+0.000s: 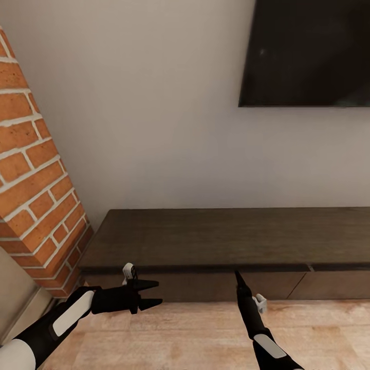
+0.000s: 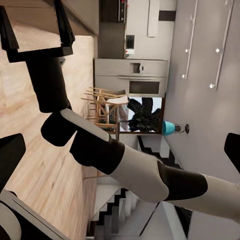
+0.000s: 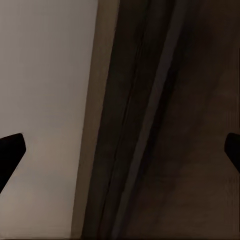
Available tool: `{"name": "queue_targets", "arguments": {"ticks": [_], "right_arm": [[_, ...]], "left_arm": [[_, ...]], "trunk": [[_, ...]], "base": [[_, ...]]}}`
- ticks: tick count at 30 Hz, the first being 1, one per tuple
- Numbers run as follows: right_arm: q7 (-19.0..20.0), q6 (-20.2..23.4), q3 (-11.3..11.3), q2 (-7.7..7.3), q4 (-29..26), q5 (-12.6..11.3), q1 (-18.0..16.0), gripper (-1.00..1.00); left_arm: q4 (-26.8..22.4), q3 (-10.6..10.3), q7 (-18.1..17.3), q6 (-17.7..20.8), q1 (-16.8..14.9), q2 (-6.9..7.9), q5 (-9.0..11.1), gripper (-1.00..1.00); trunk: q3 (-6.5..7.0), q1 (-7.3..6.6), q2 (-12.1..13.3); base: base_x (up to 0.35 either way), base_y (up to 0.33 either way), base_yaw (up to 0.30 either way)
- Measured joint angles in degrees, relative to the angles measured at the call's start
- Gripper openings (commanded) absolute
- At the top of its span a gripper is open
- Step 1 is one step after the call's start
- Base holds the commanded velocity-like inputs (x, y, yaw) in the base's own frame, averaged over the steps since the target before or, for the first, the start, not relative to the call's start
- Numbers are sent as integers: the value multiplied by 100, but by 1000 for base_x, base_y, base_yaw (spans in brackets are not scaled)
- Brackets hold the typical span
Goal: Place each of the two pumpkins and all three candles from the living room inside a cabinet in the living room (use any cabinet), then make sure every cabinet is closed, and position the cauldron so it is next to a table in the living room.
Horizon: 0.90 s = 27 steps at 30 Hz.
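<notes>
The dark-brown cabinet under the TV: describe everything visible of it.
The cabinet is a long, low unit of dark-brown wood grain, standing on the wooden floor against the pale wall, its left end by the brick column. Its flat top is bare. The front shows flat, handleless drawer fronts split by thin seams, all shut. The right gripper points at the front near the top edge; whether it touches is unclear.
</notes>
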Motion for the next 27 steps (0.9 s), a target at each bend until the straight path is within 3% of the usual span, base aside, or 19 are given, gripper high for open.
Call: {"name": "queue_targets", "arguments": {"ticks": [5, 9, 19, 23, 27], "right_arm": [[129, 77, 1, -2, 9, 2, 1, 100], [142, 84, 1, -3, 11, 4, 1, 100], [152, 87, 1, -3, 5, 7, 2, 100], [169, 81, 2, -3, -3, 18, 1, 100], [441, 82, 11, -9, -1, 24, 2, 100]], "left_arm": [[-1, 3, -2, -1, 0, 0, 1, 100], [-1, 6, -1, 0, -1, 0, 8, 100], [-1, -2, -7, -1, 0, 0, 6, 100], [-8, 4, -8, 0, 1, 0, 9, 100], [-9, 13, -9, 0, 2, 0, 9, 100]], "trunk": [[-89, 109, -199], [-90, 110, -201], [-269, 329, -600], [-269, 330, -602], [-269, 330, -602]], "base": [[0, 0, 0], [0, 0, 0], [0, 0, 0], [0, 0, 0], [0, 0, 0]]}}
